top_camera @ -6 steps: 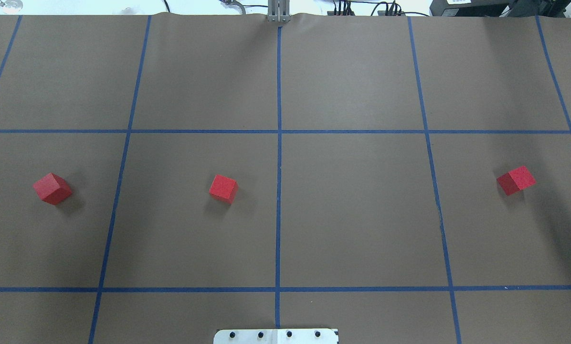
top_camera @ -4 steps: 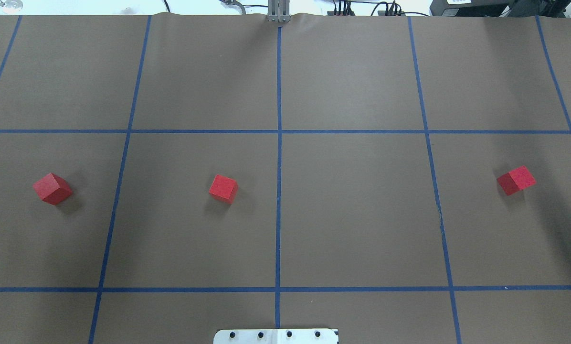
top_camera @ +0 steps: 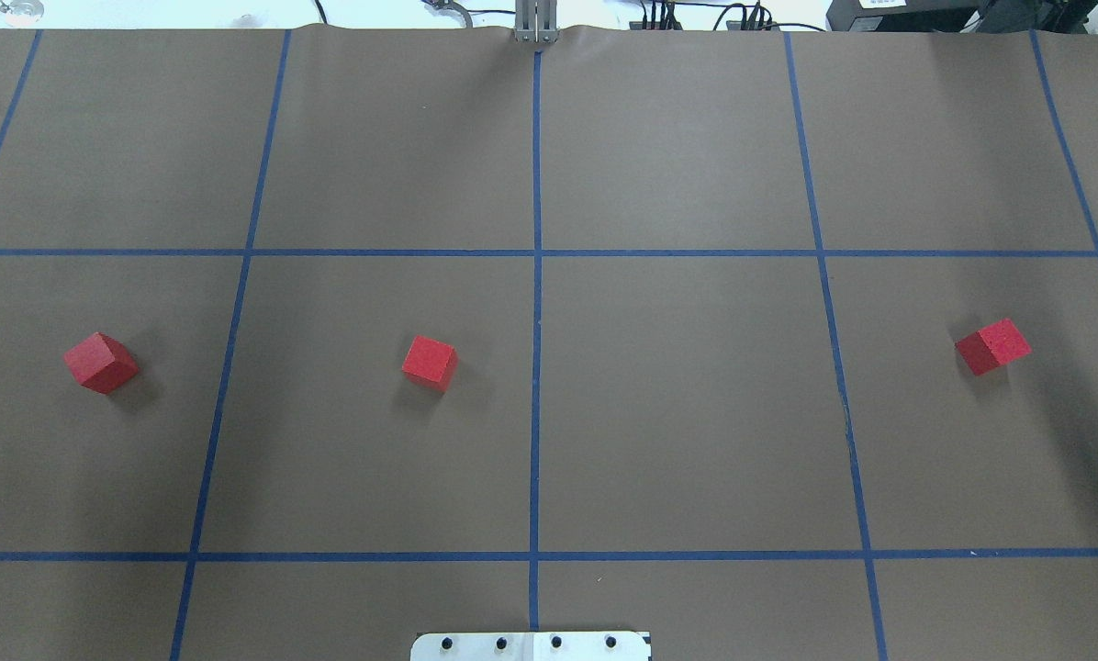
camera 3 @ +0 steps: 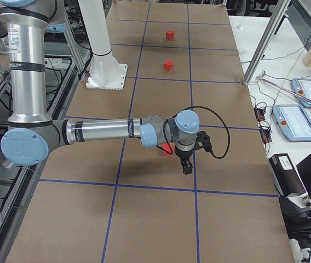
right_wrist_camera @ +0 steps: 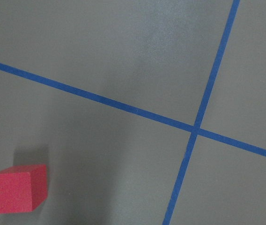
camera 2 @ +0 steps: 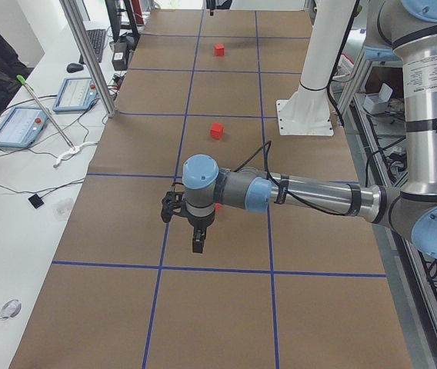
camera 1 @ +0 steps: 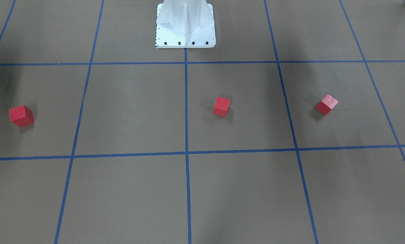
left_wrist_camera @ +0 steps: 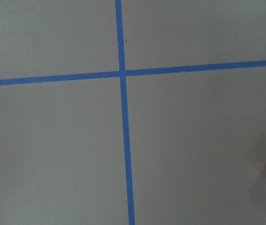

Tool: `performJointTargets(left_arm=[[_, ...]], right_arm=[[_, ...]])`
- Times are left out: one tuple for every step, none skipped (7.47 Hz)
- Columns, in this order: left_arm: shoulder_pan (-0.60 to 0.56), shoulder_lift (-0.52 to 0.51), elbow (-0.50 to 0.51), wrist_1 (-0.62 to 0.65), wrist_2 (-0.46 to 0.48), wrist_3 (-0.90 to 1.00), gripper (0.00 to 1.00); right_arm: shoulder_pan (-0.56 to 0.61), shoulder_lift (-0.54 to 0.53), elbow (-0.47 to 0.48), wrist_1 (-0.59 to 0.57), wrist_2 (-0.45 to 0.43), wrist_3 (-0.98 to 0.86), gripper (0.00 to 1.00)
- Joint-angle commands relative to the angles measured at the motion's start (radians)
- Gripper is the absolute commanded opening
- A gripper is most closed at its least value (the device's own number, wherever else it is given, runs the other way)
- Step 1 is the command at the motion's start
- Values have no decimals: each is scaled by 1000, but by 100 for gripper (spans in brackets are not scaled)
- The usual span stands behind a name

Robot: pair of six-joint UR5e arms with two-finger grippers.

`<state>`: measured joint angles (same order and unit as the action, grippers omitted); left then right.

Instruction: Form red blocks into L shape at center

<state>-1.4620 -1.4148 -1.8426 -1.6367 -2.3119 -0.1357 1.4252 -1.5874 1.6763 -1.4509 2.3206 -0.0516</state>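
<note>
- Overhead exterior view: the left block sat alone in the leftmost grid square, turned at an angle to the tape and well apart from the other two. I judged that nothing of the L had been started.
- The middle block lay just left of the central blue tape line. It was the closest of the three to the centre, so it looked the natural anchor for the shape.
- The right block rested in the rightmost square, also skewed and well apart from the centre.
- No arm showed in that view; only the robot base peeked in at the near edge.
- In the exterior left view the left gripper hung pointing down close to the left block, probably staged to fetch it. Whether its fingers were spread or pressed together I could not tell.
- In the exterior right view the right gripper hung likewise beside the right block, which was partly hidden behind the wrist. Its fingers' state could not be told either.
- Each wrist camera caught its block only at the frame's edge, so each arm seemed offset rather than centred for a pick.
</note>
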Motion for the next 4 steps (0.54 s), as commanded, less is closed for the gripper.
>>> performJointTargets(left_arm=[[0,1,2,-2,-27,-1,100],[0,2,2,-2,-29,-1,100],[0,2,2,-2,-34,-2,100],[0,2,0,-2,-34,-2,100]], right_arm=[[-53,3,9,3,40,1,100],[-72,1,10,12,48,1,100],[-106,0,19,51,58,50,100],[-174,0,23,90,52,90,100]])
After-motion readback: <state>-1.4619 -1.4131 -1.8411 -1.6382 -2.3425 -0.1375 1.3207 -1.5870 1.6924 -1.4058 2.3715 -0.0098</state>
